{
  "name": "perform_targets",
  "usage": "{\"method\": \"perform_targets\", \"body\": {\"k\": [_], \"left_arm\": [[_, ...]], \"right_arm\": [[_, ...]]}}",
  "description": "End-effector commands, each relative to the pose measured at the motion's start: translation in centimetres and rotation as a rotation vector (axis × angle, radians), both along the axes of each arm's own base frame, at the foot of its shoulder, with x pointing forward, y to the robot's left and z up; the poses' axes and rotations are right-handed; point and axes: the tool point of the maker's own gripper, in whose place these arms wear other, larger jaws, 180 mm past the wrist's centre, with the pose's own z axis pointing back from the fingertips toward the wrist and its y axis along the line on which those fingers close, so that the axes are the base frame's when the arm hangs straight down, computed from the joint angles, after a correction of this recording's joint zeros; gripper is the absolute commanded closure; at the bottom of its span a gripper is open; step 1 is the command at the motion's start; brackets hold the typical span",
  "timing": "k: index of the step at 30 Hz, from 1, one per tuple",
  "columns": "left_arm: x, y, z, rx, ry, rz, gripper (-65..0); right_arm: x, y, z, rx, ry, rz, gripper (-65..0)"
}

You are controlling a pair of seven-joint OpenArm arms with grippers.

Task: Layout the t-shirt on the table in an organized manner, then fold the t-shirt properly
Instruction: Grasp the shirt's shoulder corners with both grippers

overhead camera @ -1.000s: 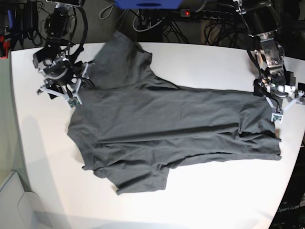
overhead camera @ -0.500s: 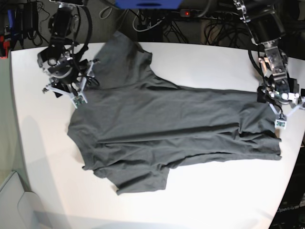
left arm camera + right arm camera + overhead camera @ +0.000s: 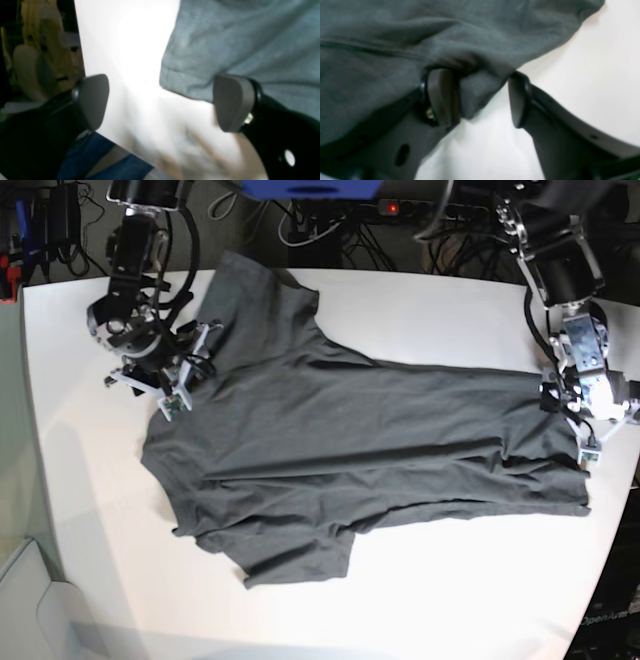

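Note:
The dark grey t-shirt [image 3: 350, 450] lies spread across the white table [image 3: 430, 310], with its hem at the right and its sleeves and neck at the left. My right gripper [image 3: 188, 372] sits at the shirt's upper left edge, below the far sleeve. In the right wrist view this gripper [image 3: 480, 98] has its jaws apart, with a small bunch of the t-shirt [image 3: 475, 95] in the gap, against one finger [image 3: 442, 97]. My left gripper [image 3: 605, 435] stands wide open at the hem's far corner. In the left wrist view the gripper [image 3: 162, 102] straddles bare table, with the hem corner [image 3: 185, 82] just inside.
Cables and a power strip [image 3: 400, 208] run behind the far edge of the table. The table's right edge [image 3: 625, 510] is close to my left gripper. Beyond the edge, the left wrist view shows blurred yellow clutter [image 3: 45, 37].
My right gripper has moved right and down onto the shirt's edge and its jaws have narrowed around some fabric. My left gripper has slid down along the hem, staying open.

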Motion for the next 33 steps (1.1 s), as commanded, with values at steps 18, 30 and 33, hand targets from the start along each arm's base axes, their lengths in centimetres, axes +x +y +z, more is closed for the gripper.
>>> {"method": "perform_targets", "body": {"k": [18, 30, 33], "left_arm": [[0.9, -5.0, -7.0, -0.174, -0.041, -0.095, -65.0], [0.6, -7.4, -7.7, -0.409, -0.169, -0.018, -39.2], [0.1, -8.2, -8.3, -0.48, -0.191, 0.012, -39.1]], "right_arm": [[0.3, -0.8, -0.7, -0.045, 0.045, 0.002, -13.7], [0.4, -1.5, -0.6, -0.061, 0.042, 0.004, -13.7], [0.4, -1.5, -0.6, -0.061, 0.04, 0.004, -13.7]]}}
